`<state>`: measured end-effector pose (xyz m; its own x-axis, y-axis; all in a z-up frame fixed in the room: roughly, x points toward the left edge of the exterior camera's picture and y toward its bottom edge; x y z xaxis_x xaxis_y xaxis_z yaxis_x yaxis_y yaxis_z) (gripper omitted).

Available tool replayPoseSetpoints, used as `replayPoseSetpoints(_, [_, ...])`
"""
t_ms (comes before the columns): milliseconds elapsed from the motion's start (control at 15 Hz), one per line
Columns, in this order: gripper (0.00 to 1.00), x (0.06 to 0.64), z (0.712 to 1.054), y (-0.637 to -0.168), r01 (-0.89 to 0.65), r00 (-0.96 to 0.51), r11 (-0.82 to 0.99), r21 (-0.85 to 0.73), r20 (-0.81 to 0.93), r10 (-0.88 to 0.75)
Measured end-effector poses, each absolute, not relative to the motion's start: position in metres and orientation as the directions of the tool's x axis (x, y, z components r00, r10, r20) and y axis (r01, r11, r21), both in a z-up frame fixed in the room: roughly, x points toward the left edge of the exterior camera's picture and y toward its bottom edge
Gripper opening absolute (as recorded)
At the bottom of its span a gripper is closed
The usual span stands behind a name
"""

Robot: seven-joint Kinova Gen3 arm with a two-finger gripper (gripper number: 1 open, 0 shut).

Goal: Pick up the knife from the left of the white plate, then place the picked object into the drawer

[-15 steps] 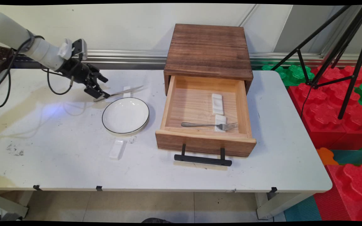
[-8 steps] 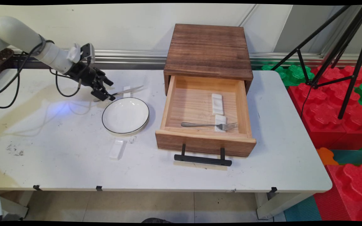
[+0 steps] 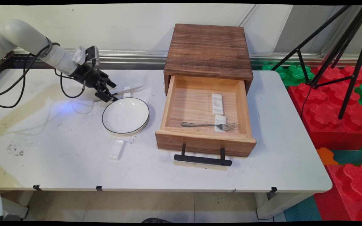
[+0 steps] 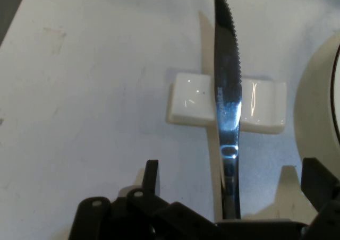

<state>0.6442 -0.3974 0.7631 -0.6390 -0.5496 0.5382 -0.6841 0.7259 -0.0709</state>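
Hand view shows the jaws (image 4: 228,197) spread wide, gripping nothing, with one finger (image 4: 151,177) on the left and the other (image 4: 319,184) at the right edge, and the handle of a steel knife (image 4: 227,107) running up between them. Whether either finger touches the handle cannot be told. Just beyond the jaws the knife's serrated blade lies across a small white ceramic rest (image 4: 191,104), which sits flat on the white tabletop (image 4: 95,91); the blade tip points away from the jaws. To the right of the jaws in this view curves the pale rim of a plate (image 4: 319,102).

From the main view, the jaws (image 3: 105,95) are low over the tabletop (image 3: 58,141) at the handle end of the knife (image 3: 127,91), right beside the far left rim of the white black-edged plate (image 3: 125,115). Nearer the camera than the plate lies a second white rest (image 3: 117,149). Well off to the right of the jaws stands a wooden box (image 3: 208,50) with its drawer (image 3: 204,142) pulled open; inside lie a fork (image 3: 209,125), its tines on a white rest (image 3: 220,119), and another rest (image 3: 217,103) behind it. A black tripod (image 3: 335,47) and red and green foam blocks (image 3: 341,103) stand past the tabletop's right end.
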Motion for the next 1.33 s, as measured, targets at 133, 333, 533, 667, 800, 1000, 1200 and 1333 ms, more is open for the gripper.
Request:
replayPoseSetpoints(133, [1.00, 0.6437, 0.7618, -0.3982, -0.684, -0.639, 0.726, -0.068, 0.537, -0.551])
replayPoseSetpoints(333, [1.00, 0.6432, 0.7606, -0.3990, -0.686, -0.637, 0.725, -0.065, 0.535, -0.555])
replayPoseSetpoints(533, [1.00, 0.6426, 0.7601, -0.3987, -0.687, -0.636, 0.724, -0.063, 0.533, -0.558])
replayPoseSetpoints(667, [0.00, 0.6424, 0.7601, -0.3985, -0.689, -0.635, 0.722, -0.062, 0.533, -0.559])
replayPoseSetpoints(800, [0.00, 0.6428, 0.7606, -0.3984, -0.692, -0.632, 0.719, -0.063, 0.534, -0.561])
replayPoseSetpoints(1000, [0.00, 0.6446, 0.7617, -0.3978, -0.699, -0.626, 0.712, -0.062, 0.535, -0.567])
replayPoseSetpoints(1200, [0.00, 0.6463, 0.7622, -0.3975, -0.703, -0.622, 0.708, -0.062, 0.534, -0.572])
replayPoseSetpoints(1333, [0.00, 0.6474, 0.7624, -0.3968, -0.706, -0.621, 0.706, -0.061, 0.534, -0.575])
